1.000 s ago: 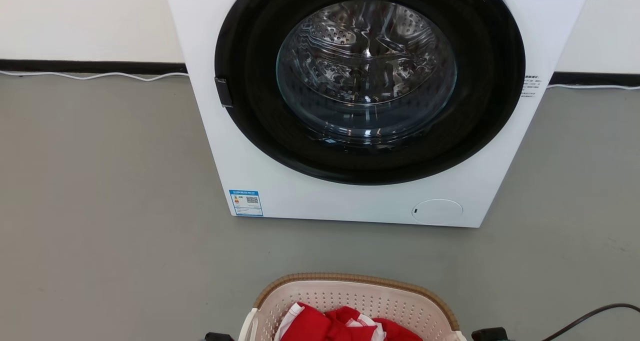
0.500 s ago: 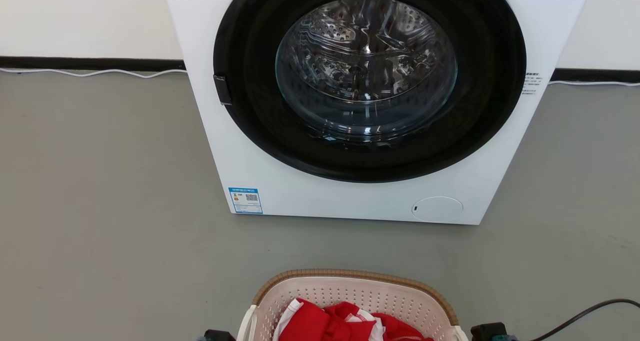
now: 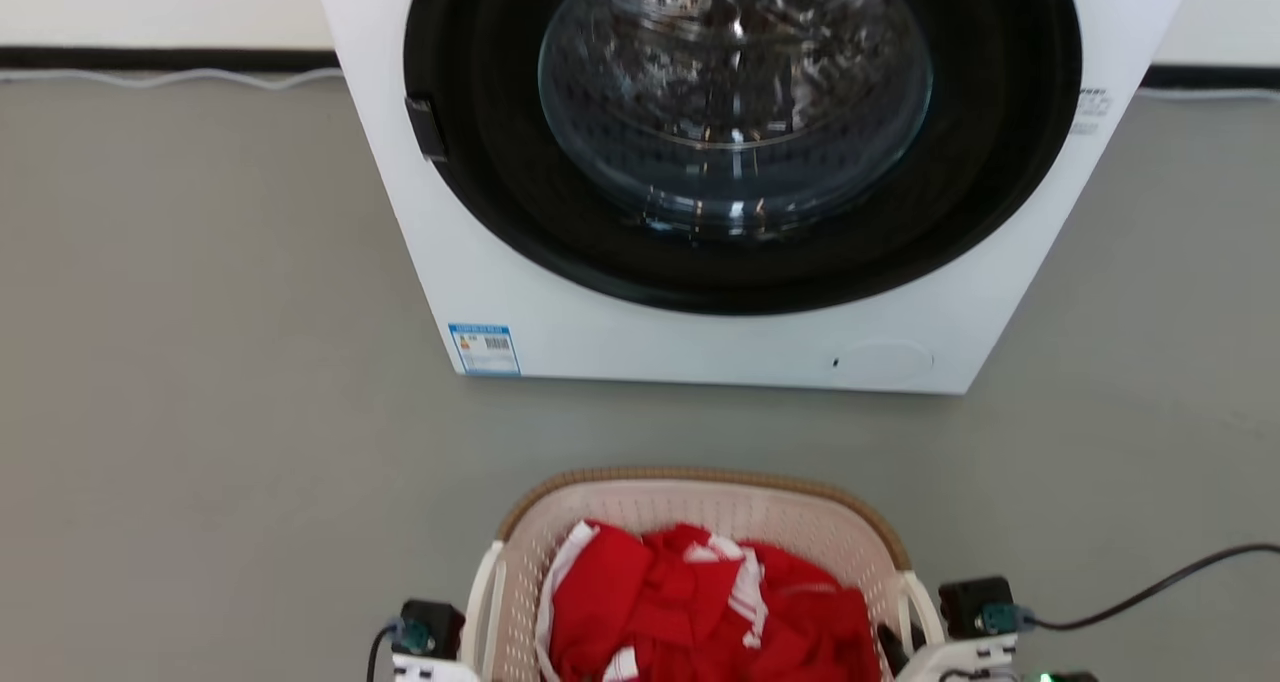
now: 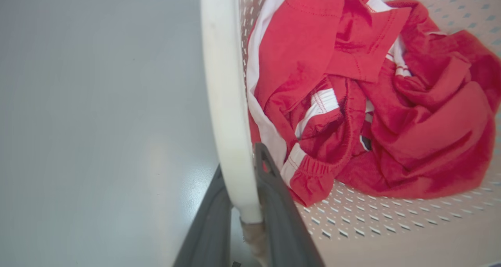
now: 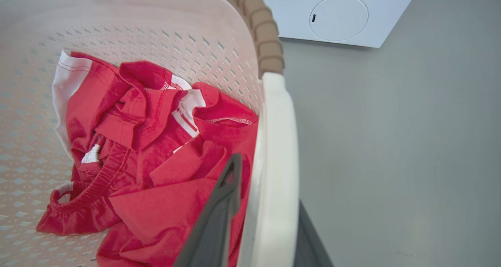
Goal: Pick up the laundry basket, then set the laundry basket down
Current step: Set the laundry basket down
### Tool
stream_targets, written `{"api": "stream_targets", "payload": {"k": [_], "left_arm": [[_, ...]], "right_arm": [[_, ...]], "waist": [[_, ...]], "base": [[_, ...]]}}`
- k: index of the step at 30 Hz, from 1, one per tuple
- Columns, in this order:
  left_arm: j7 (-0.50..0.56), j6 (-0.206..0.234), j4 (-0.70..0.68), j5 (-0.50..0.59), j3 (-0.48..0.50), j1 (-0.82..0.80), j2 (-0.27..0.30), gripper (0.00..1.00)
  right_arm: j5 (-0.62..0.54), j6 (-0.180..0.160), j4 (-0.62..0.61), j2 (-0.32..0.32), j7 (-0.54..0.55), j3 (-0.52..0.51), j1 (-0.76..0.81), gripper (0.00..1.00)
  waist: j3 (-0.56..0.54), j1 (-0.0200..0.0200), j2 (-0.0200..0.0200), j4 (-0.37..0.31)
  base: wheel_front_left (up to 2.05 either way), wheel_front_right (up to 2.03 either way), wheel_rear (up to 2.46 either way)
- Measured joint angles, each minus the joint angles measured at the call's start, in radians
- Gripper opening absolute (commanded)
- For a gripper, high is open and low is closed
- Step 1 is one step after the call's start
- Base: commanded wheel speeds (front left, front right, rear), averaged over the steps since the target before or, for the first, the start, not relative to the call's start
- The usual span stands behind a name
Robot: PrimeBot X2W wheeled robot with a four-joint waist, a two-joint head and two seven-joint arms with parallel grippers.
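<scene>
Head view: washing machine (image 3: 640, 347) beyond laundry basket (image 3: 700, 480), cable (image 3: 1150, 592) at right.

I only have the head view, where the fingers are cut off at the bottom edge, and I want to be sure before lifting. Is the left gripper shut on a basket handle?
Observer: Yes. In the left wrist view, the left gripper pinches the white loop handle of the laundry basket, one finger on each side.
Operator: And the right?
Observer: The right gripper clamps the other handle likewise, one finger inside the basket, one outside.
</scene>
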Motion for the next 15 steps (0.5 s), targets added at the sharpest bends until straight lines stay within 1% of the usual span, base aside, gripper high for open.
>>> {"api": "stream_targets", "payload": {"k": [10, 14, 15], "left_arm": [[-0.031, 0.013, -0.006, 0.000, 0.015, -0.122, 0.010, 0.00], [-0.048, 0.022, -0.011, 0.000, 0.019, -0.177, 0.014, 0.00], [-0.053, 0.023, -0.013, 0.000, 0.022, -0.206, 0.016, 0.00]], "right_arm": [[-0.037, 0.000, 0.012, 0.000, -0.049, -0.007, -0.134, 0.00], [-0.071, 0.000, 0.021, 0.000, -0.059, -0.022, -0.198, 0.00], [-0.083, 0.000, 0.025, -0.001, -0.059, -0.032, -0.231, 0.00]], "waist": [[0.145, 0.0000, 0.0000, -0.003], [0.216, 0.0000, 0.0000, -0.003], [0.252, 0.0000, 0.0000, -0.003]], "base": [[0.00, 0.00, 0.00], [0.00, 0.00, 0.00], [0.00, 0.00, 0.00]]}}
